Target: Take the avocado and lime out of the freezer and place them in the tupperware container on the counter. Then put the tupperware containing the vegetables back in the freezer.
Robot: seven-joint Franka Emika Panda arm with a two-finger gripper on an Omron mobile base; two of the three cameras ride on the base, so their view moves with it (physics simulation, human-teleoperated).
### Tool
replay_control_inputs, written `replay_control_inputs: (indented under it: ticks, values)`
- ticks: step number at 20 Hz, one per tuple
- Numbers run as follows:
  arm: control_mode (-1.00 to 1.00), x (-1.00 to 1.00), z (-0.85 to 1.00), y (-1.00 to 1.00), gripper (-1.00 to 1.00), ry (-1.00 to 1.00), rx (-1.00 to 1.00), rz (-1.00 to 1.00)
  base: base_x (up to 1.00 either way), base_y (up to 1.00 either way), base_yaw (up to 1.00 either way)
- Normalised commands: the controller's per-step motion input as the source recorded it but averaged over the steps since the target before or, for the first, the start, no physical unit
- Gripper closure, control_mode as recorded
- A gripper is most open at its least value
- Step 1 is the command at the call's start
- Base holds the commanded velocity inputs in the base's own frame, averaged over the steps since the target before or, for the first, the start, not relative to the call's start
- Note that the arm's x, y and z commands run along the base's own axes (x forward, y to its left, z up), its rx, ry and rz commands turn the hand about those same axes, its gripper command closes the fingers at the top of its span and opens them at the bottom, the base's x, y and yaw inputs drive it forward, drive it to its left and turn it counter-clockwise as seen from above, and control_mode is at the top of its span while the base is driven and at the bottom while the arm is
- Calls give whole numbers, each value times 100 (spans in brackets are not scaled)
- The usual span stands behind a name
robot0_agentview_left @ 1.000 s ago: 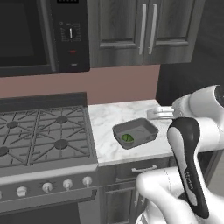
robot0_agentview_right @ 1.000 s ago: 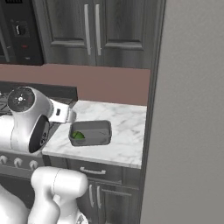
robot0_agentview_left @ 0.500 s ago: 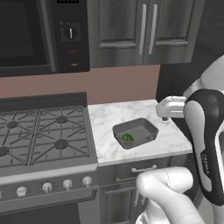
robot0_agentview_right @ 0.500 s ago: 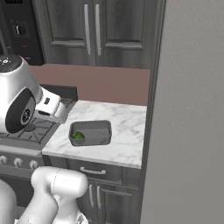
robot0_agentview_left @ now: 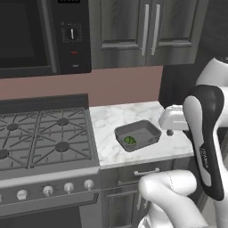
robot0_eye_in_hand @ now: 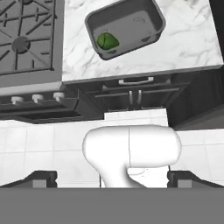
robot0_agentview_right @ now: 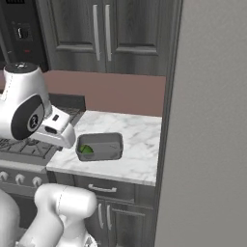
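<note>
Gripper (robot0_eye_in_hand: 112, 177) spread wide, nothing between the dark finger tips (robot0_eye_in_hand: 41, 176); hand hanging off the near right edge of the counter (robot0_agentview_left: 111, 149), looking down at the pale tiled floor (robot0_eye_in_hand: 48, 144) and the dark drawer fronts (robot0_eye_in_hand: 135, 92).

Tupperware container (robot0_agentview_left: 138, 134) on the white marble, mid-counter, set slightly askew to the counter edge, just left of the white hand (robot0_agentview_left: 173, 119) in the left base view. One small green fruit (robot0_agentview_left: 130, 140) inside, in the container's near left corner; rest of the tub floor bare grey. Same fruit (robot0_eye_in_hand: 107, 41) seen from the hand camera against the tub wall. Cannot tell whether avocado or lime.

Black gas stove (robot0_agentview_left: 42, 138) left of the counter, knobs (robot0_agentview_left: 46, 190) along its front. Freezer door (robot0_agentview_right: 212, 125) a flat grey slab at right, shut. Beyond: dull pink backsplash (robot0_agentview_right: 120, 94), dark wood-grain cabinets (robot0_agentview_right: 101, 34), microwave (robot0_agentview_left: 26, 35) above the stove.
</note>
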Motion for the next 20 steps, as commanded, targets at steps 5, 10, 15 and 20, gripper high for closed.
replay_control_inputs:
  ticks: [5,10,15,20]
  values:
    - [100,-10,-10,-2,-100,0,0,0,-76,-5,0]
    - [100,0,0,0,-100,0,0,0,-100,-30,-6]
    - [100,0,0,0,-100,0,0,0,-92,-74,-11]
    - [100,0,0,0,-100,0,0,0,-15,-100,-3]
